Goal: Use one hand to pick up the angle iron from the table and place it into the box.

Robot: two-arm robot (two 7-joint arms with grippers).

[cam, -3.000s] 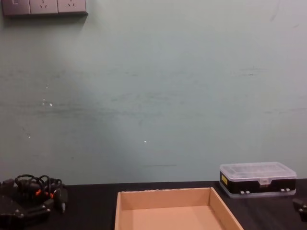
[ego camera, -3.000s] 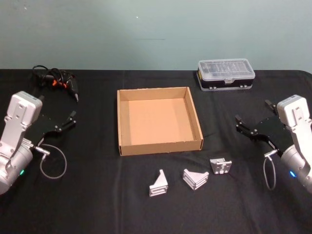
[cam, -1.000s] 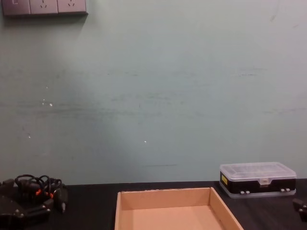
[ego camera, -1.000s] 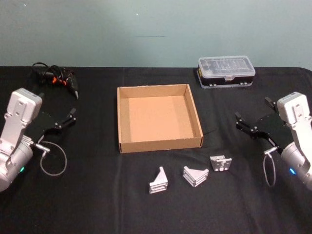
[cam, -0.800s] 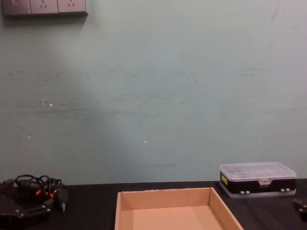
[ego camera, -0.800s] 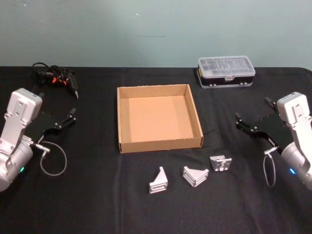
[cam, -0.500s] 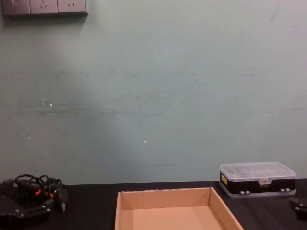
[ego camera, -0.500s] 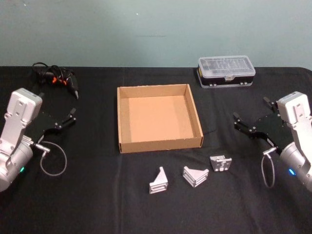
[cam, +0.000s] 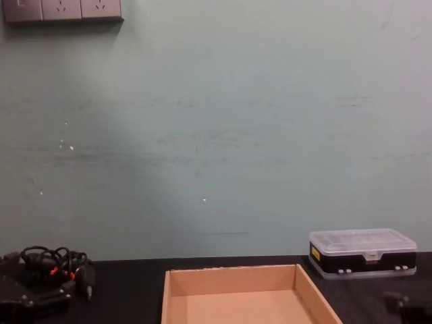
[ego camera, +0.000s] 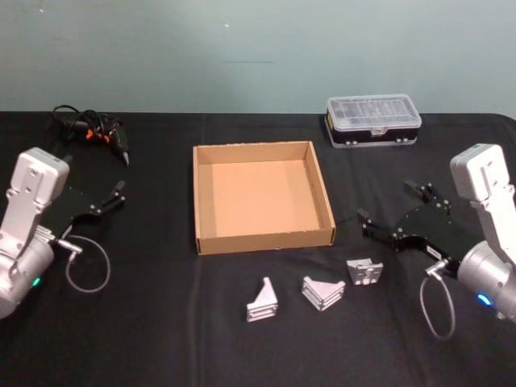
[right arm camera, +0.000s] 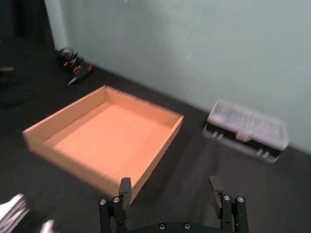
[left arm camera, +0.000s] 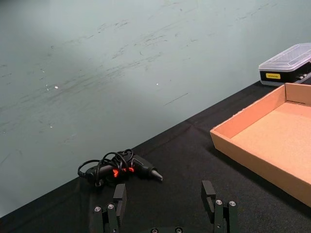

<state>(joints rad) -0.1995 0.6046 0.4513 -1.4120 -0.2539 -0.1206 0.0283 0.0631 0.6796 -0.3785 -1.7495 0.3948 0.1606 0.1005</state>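
Beside box [ego camera: 263, 239], right gripper [ego camera: 387, 203] near angle iron [ego camera: 366, 272], left gripper [left arm camera: 164, 195] parked — both jaws spread.

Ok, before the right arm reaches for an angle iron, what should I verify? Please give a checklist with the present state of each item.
1. The right gripper is open: ok, fingers apart.
2. It is above the nearest iron: not ok, it hangs beyond it, a little to the right.
3. That iron is free of the middle iron: ok, there is a gap between them on the table.
4. The box is empty: ok.
5. The left gripper is out of the way: ok, it is open at the table's left side.
6. Height of the right gripper over the table: cannot tell.
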